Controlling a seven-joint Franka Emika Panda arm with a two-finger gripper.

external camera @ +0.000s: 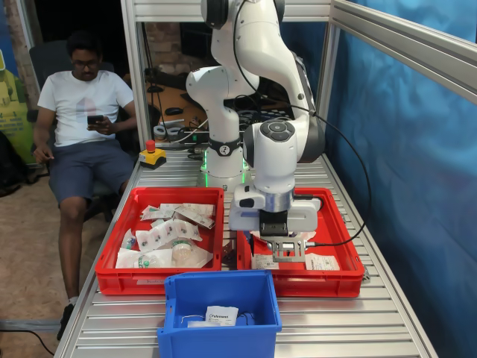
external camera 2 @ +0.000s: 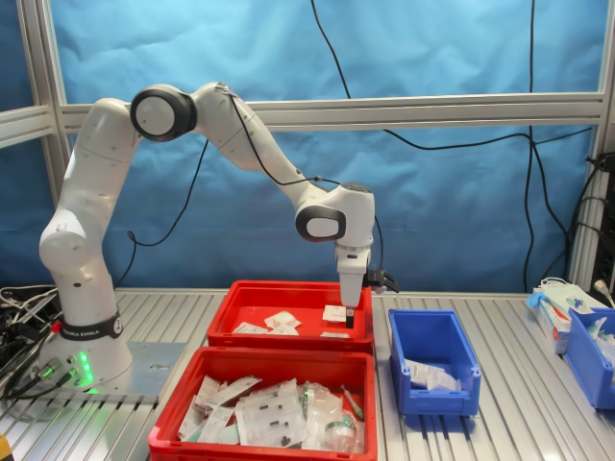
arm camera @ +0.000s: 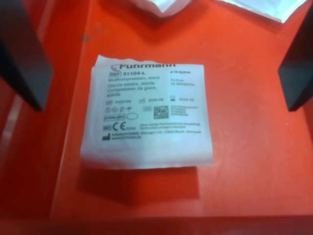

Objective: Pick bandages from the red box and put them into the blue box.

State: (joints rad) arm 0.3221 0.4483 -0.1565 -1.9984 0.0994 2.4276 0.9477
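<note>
Counter [external camera: 358, 321]: ribbed aluminium, framed by aluminium profiles.
Red box [external camera: 339, 282]: flat on counter, sparse white packets inside; in second exterior view [external camera 2: 252, 341] behind the twin.
Twin red crate [external camera: 119, 282]: just beside the red box, heaped with packets.
Blue box [external camera: 216, 339]: on counter at the near edge in first exterior view, before both red crates.
Robot base [external camera 2: 86, 360]: mounted on counter, green lights.
Emergency stop [external camera: 151, 154]: yellow, red button, far end of the counter.

two red crates [external camera 2: 288, 293], two blue bins [external camera 2: 432, 360], perhaps five bandages [arm camera: 149, 112]
</note>
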